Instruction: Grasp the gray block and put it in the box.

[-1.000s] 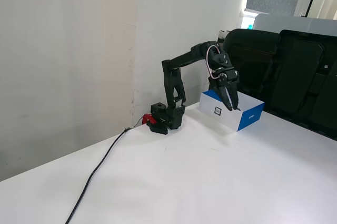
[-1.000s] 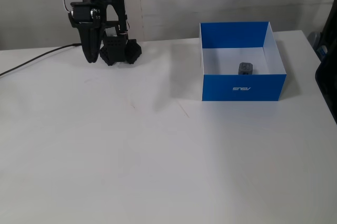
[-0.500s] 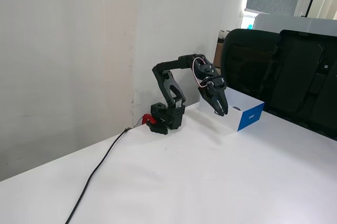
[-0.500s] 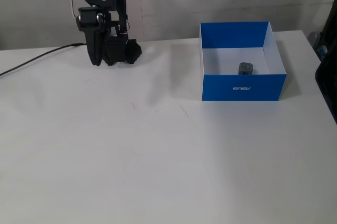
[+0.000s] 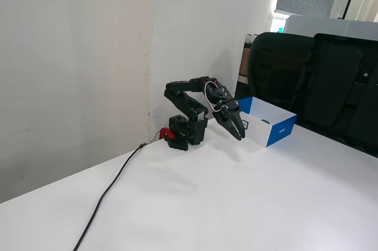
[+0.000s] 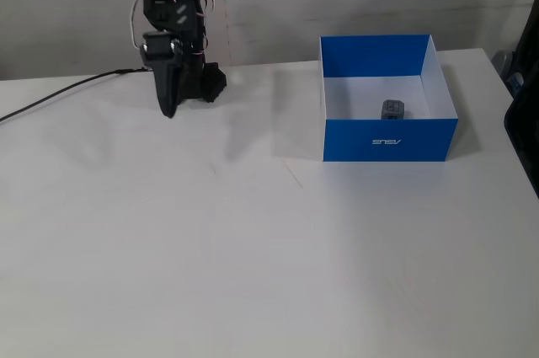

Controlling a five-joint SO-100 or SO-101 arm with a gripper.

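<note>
Already the gray block (image 6: 392, 109) sits on the white floor of the box (image 6: 389, 141), a little toward the blue front wall that carries the lettering, clear of all four walls as far as I can tell. From where I steer, my tool (image 6: 168, 107) hangs well apart from it, folded in close above its own base (image 6: 192, 84) on the surface (image 6: 253, 257), fingers pointing down and empty. In that fixed view the block lies to the right of the tool, with a broad stretch of bare surface and the box's left wall between them. The side-on fixed view shows the tool (image 5: 238, 134) just short of the box's near corner (image 5: 245, 107), tilted down toward the surface, and only a dark speck marks the block (image 5: 265, 122) over the rim. I read the fingers as pressed together, holding nothing. I judge the placing done; any further move would be away from the box, not toward it
</note>
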